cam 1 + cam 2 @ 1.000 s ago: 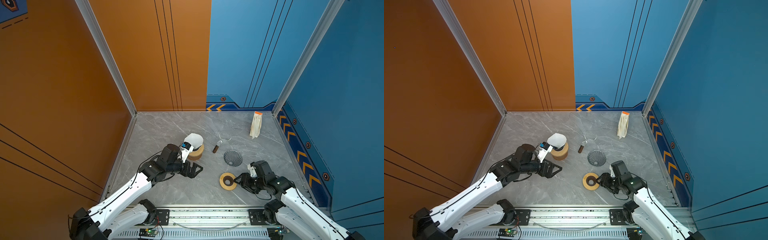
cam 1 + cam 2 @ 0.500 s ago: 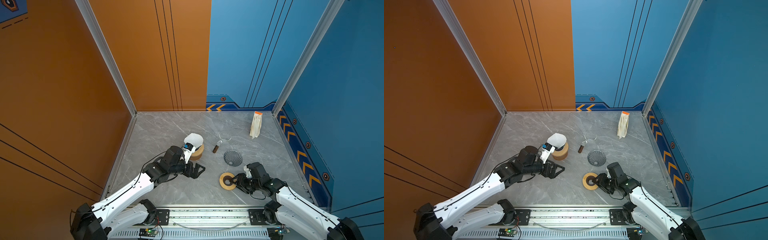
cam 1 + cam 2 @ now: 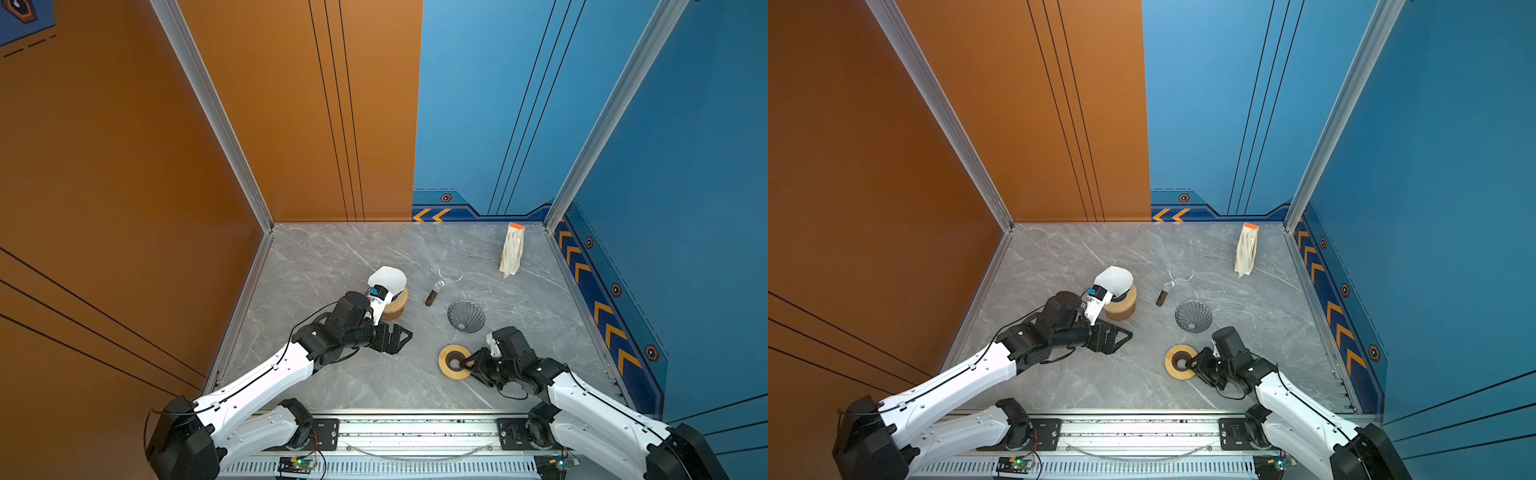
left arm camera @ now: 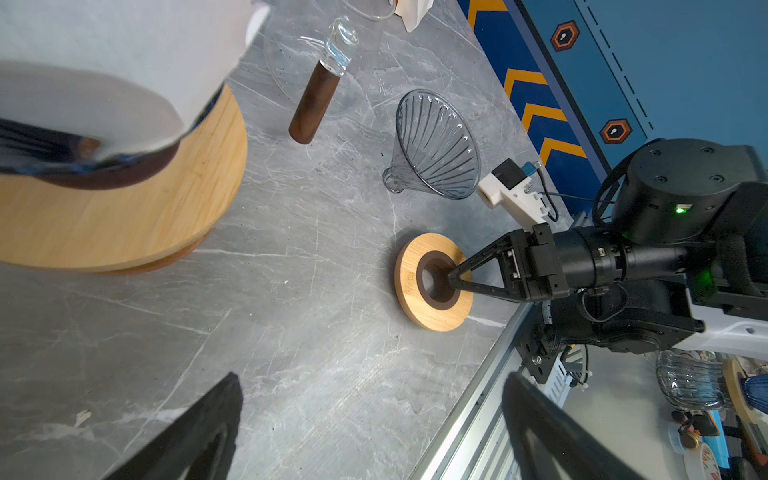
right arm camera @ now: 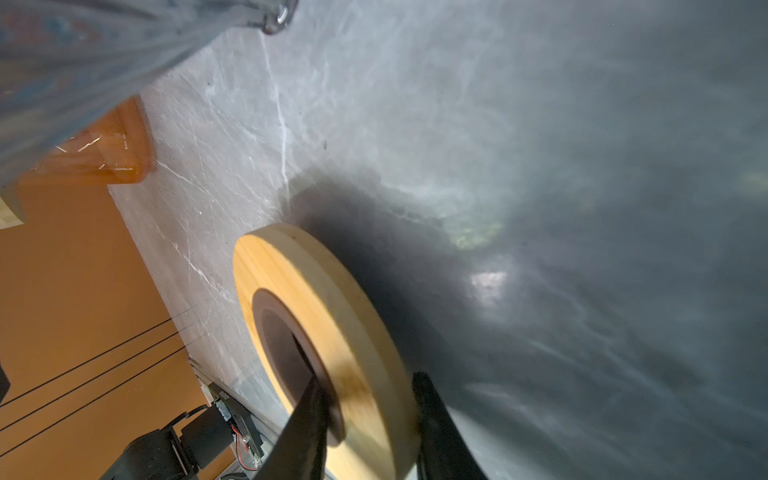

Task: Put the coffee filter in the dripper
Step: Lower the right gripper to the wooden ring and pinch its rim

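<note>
Jaws of right tool (image 3: 462, 365) straddle wooden ring (image 3: 444, 364), grip unclear; left tool (image 3: 401, 343) gapes wide, empty.

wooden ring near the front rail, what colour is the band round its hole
dark brown; the wooden ring shows best in the left wrist view

orange chevrons (image 3: 417, 215), hexagon emblems (image 3: 446, 198) on wall trim (image 3: 461, 212); no text

The stereo head looks steeply down from high over the whole table (image 3: 332, 257); both wrist cameras sit low and near, sharing the wooden ring (image 4: 432, 316).
</note>
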You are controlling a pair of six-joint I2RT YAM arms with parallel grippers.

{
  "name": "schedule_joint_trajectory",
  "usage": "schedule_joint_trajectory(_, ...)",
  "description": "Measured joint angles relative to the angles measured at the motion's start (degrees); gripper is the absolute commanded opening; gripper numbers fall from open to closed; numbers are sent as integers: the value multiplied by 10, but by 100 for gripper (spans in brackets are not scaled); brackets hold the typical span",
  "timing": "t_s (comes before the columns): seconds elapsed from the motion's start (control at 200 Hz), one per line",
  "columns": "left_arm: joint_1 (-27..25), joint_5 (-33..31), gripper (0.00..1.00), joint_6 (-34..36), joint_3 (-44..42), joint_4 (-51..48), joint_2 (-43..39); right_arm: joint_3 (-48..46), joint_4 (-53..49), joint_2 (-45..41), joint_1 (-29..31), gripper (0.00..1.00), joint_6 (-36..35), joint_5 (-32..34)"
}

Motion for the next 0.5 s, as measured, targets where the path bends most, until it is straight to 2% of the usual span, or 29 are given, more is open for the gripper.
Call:
schedule_joint_trajectory(0.165,0,0,98,-2,0,21,5,0,8,-11,0,18,2,1)
schedule_joint_trajectory(0.501,0,0,98,-6,0,34,9,4,14,-31,10,10,1,3)
